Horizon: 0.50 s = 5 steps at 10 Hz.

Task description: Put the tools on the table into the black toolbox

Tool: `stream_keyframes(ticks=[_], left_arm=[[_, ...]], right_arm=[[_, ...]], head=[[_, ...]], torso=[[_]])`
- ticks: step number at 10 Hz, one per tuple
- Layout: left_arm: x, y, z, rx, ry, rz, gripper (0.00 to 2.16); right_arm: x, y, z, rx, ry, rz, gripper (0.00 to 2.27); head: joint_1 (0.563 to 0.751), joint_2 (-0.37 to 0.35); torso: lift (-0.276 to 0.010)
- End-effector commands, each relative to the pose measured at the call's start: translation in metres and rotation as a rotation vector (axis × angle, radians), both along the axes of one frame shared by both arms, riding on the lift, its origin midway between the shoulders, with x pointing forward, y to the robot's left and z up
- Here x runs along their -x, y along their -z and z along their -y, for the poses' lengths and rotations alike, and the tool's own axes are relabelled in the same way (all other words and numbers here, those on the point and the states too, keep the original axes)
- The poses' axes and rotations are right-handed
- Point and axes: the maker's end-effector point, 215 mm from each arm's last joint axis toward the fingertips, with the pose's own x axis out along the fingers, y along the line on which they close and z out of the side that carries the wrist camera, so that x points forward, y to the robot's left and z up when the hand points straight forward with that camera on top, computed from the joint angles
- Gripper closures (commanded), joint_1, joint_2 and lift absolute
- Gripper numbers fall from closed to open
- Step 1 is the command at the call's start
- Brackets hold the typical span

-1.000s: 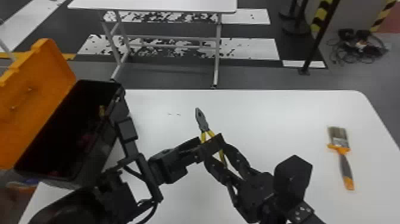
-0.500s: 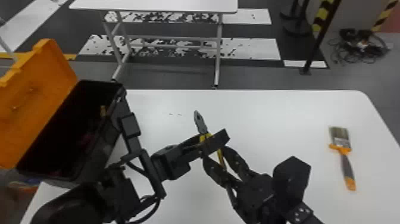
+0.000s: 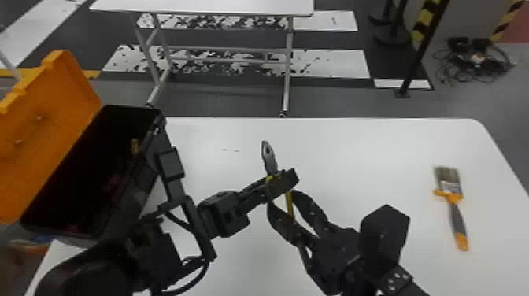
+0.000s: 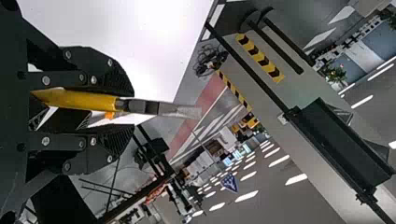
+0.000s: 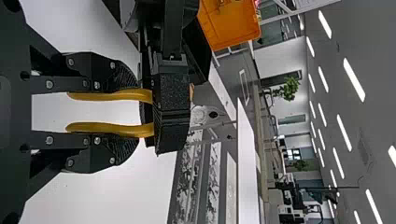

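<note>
Pliers with yellow handles [image 3: 289,202] are held above the table, metal head [image 3: 269,155] facing away. My right gripper [image 3: 281,206] is shut on them; in the right wrist view its fingers press the outer sides of both handles [image 5: 112,129], at the right gripper [image 5: 133,112]. My left gripper [image 3: 285,181] reaches across near the head; in the left wrist view the pliers [image 4: 79,100] lie between the spread fingers of the left gripper [image 4: 123,109]. The black toolbox [image 3: 151,173] stands at the left, lid up. A paintbrush [image 3: 456,216] lies at the table's right.
The toolbox's orange lid [image 3: 47,130] leans back at the far left, and a small yellow item [image 3: 135,145] shows inside the box. My left forearm passes just in front of the box. A second white table [image 3: 204,7] stands behind the work table [image 3: 374,145].
My right gripper's fingers and the pliers' handles have drawn closer together. The left gripper has shifted slightly away from the robot, up over the handles near the head.
</note>
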Motion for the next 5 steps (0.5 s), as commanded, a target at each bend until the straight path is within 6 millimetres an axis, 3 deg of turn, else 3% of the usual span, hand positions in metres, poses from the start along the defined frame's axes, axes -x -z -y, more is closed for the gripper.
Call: stream_keyframes(ticks=[1, 3, 4, 5], left_arm=[[0.0007, 0.0033, -0.0001, -0.017, 0.013, -0.010, 1.96], [0.0005, 0.0009, -0.0012, -0.011, 0.018, -0.002, 2.06], [0.0000, 0.0020, -0.0031, -0.015, 0.017, -0.002, 2.06], [-0.0017, 0.0014, -0.0067, -0.017, 0.010, 0.000, 2.07]], right_arm=[[0.0006, 0.0004, -0.0002, -0.001, 0.000, -0.002, 2.24], [0.0003, 0.0014, 0.0005, 0.001, 0.004, -0.003, 2.13], [-0.0008, 0.0018, 0.0022, 0.004, 0.012, -0.003, 1.87], [-0.0009, 0.0044, 0.0048, 0.006, 0.027, -0.008, 1.34]], head=[[0.695, 0.049], [0.695, 0.052], [0.695, 0.053], [0.695, 0.052]], torso=[[-0.075], [-0.075], [-0.075], [-0.075]])
